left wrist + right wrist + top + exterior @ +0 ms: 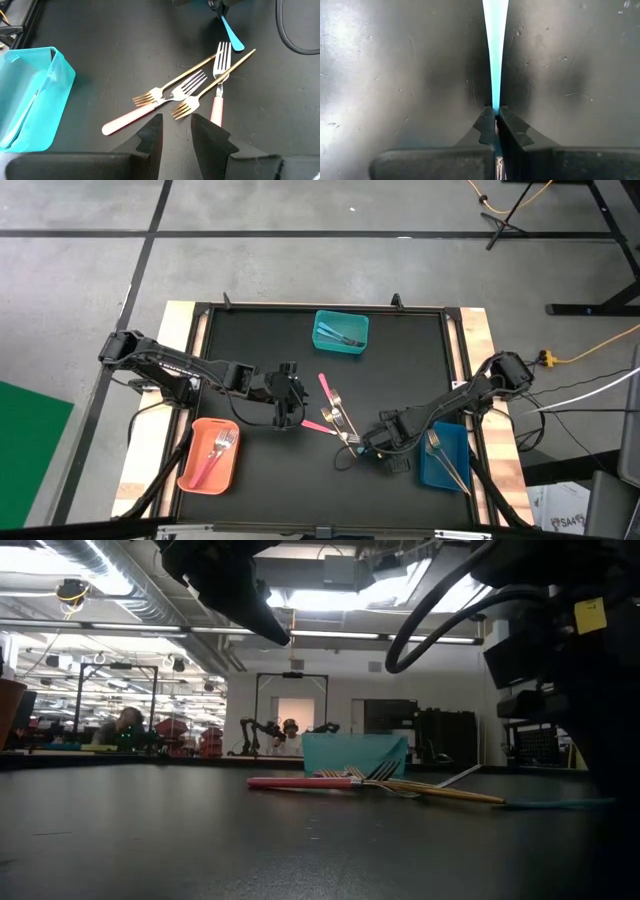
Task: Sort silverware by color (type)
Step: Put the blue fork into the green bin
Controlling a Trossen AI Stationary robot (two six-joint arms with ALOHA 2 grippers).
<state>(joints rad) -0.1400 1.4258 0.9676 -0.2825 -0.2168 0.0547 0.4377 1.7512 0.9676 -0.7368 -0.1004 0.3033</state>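
Around mid-table, four pink and gold forks [187, 92] are still lying tangled unsorted, while the right gripper [495, 114] at 5 o'clock is clamping a light-blue handle [495, 45]. Left gripper [176, 131] at 9 o'clock is hovering slightly parted and empty; the orange bin [190, 473], teal bin [341, 347] and blue bin [432, 470] are each already holding a few pieces.

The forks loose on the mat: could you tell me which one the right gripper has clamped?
The light-blue-handled one, apart from the pink and gold pile; the right gripper is shut on its handle.
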